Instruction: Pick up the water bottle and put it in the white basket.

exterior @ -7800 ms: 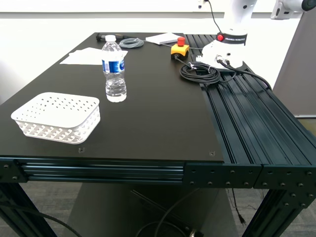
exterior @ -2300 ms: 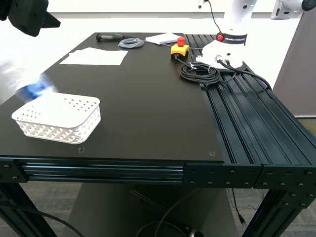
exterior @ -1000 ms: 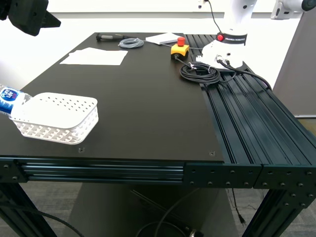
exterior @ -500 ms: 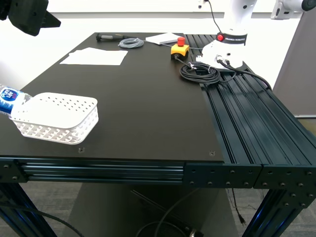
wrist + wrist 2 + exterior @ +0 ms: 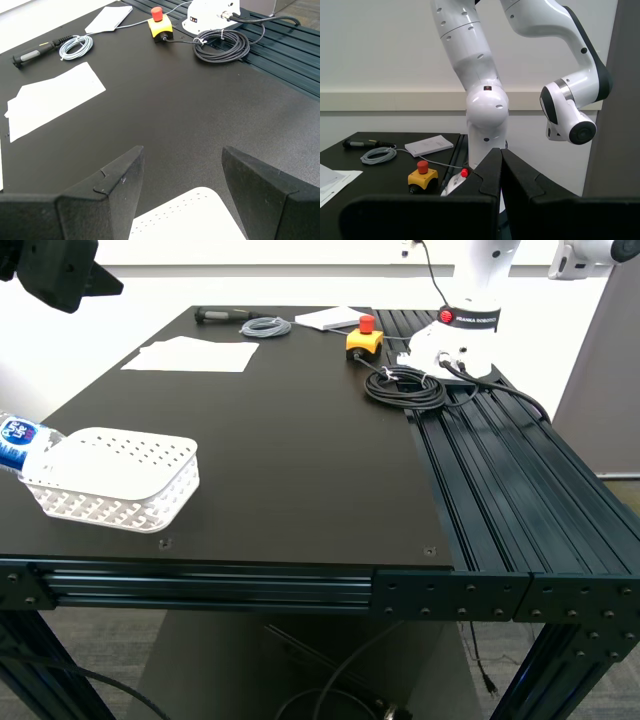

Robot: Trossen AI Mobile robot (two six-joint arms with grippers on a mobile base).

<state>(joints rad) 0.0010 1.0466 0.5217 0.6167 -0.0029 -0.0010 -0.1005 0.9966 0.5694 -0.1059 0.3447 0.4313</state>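
In the exterior view, the water bottle lies tilted at the view's left edge, its lower end in the white basket and its body leaning out over the rim. Part of the bottle is cut off by the frame, so we cannot tell how far it sticks out. A dark camera or gripper body sits at the top left corner, above the basket. We judge the placing step missed: the bottle is out of hand and only partly in the basket, so the next move calls for reaching past the basket's end, regrasping the bottle and lifting it over the rim.

In the first wrist view, my first gripper hovers above the basket, whose perforated bottom shows between the jaws. The jaws stand wide apart and hold nothing. Beyond lie a paper sheet and a coiled black cable.

In the second wrist view, my second gripper has its jaws pressed together on nothing, facing a white robot arm and a red-and-yellow stop button.
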